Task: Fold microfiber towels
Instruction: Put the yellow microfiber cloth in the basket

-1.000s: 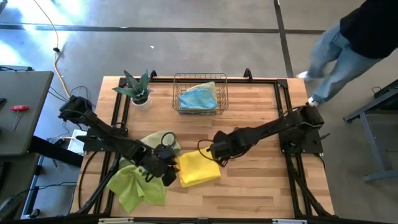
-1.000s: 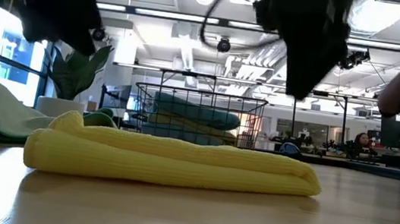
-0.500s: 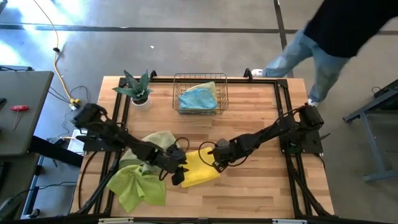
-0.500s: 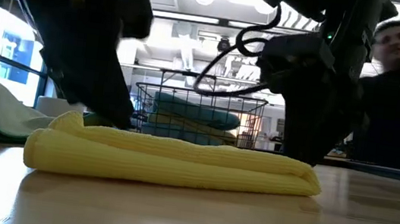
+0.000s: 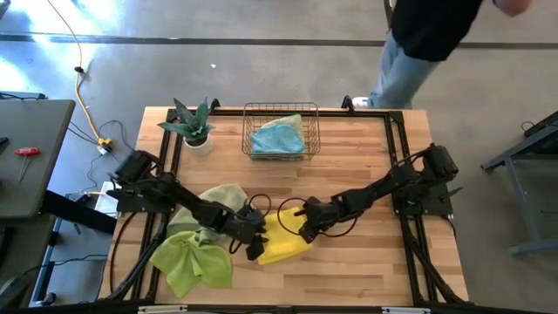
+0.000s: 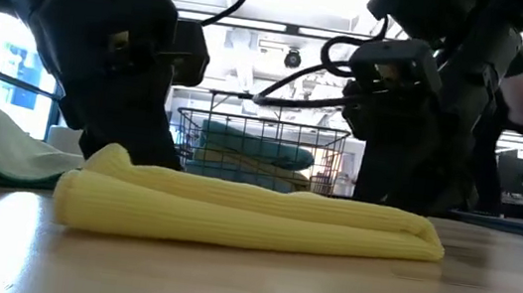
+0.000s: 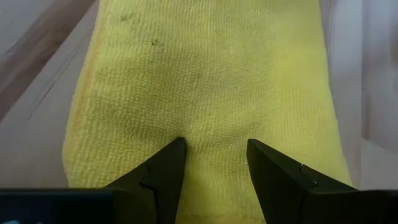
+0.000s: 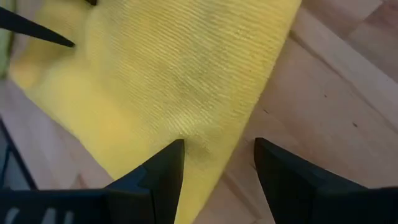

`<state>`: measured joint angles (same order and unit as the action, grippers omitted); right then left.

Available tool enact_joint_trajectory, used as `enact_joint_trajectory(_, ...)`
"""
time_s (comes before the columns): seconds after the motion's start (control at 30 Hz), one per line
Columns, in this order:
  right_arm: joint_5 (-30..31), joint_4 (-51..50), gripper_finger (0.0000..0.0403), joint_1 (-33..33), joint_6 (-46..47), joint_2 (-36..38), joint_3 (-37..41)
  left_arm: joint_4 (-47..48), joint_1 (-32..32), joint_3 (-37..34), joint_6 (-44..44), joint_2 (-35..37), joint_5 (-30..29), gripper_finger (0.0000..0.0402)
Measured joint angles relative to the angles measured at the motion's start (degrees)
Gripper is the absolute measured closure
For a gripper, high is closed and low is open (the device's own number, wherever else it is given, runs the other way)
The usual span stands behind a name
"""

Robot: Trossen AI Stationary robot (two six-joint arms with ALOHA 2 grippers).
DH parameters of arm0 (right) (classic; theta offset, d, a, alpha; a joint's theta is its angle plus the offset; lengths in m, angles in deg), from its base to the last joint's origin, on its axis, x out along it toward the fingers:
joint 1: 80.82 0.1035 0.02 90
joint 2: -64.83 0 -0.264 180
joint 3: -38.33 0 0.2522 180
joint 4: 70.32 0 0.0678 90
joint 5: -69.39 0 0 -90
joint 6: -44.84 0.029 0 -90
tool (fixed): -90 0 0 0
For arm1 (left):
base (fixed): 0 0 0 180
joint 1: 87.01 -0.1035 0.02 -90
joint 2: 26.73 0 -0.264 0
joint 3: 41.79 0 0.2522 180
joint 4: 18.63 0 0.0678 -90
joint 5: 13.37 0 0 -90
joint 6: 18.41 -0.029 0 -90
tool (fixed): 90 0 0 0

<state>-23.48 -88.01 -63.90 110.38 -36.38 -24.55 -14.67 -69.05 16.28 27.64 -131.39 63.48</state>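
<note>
The yellow towel (image 5: 281,242) lies folded into a thick band near the front middle of the table (image 5: 366,174), and both arms are down on it at once, one at each end. From above, its long axis runs roughly left to right, on only a slight slant, with the left gripper (image 5: 255,251) at its left end.

The left gripper stands with jaws spread, straddling the cloth's middle line, the towel stretching straight away from it along its length. The right gripper, jaws also spread and holding nothing, straddles the towel's side edge, one fingertip (image 8: 163,163) over the cloth, the other over bare wood. Neither arm is nearer; each already touches or hovers just over its own end.

Judging by that, the next move would be a pinch at both ends together.

The lime green towel (image 5: 192,262) and the pale sage one (image 5: 218,196) lie crumpled beside the left arm; a blue towel (image 5: 279,138) rests in the wire basket (image 5: 248,131).
</note>
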Motion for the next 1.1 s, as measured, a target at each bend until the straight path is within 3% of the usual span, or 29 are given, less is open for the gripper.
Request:
enact_joint_trajectory(0.27,4.2,7.0,0.0213,-0.5,-4.9,8.7,8.0,-4.8,-3.3,0.0,0.0,-1.9,1.1,0.0236)
enact_joint_trajectory(0.47,9.7,16.8,0.0213,-0.5,0.1,15.1,17.3,-5.9,-5.0,0.0,-0.7,-2.6,1.1,0.0236)
enact_joint_trajectory(0.57,12.2,17.0,0.0213,-0.6,4.4,16.6,19.8,-7.7,-6.3,0.0,-4.2,-2.7,0.5,0.0236)
enact_joint_trajectory(0.97,11.6,13.6,0.0213,-2.0,11.9,16.0,20.2,-3.1,-9.5,2.8,-7.9,-2.8,0.8,0.0236)
enact_joint_trajectory(1.1,8.8,11.6,0.0206,-4.6,12.7,16.0,20.2,-3.1,-9.3,2.8,-7.8,-2.8,0.8,0.0236)
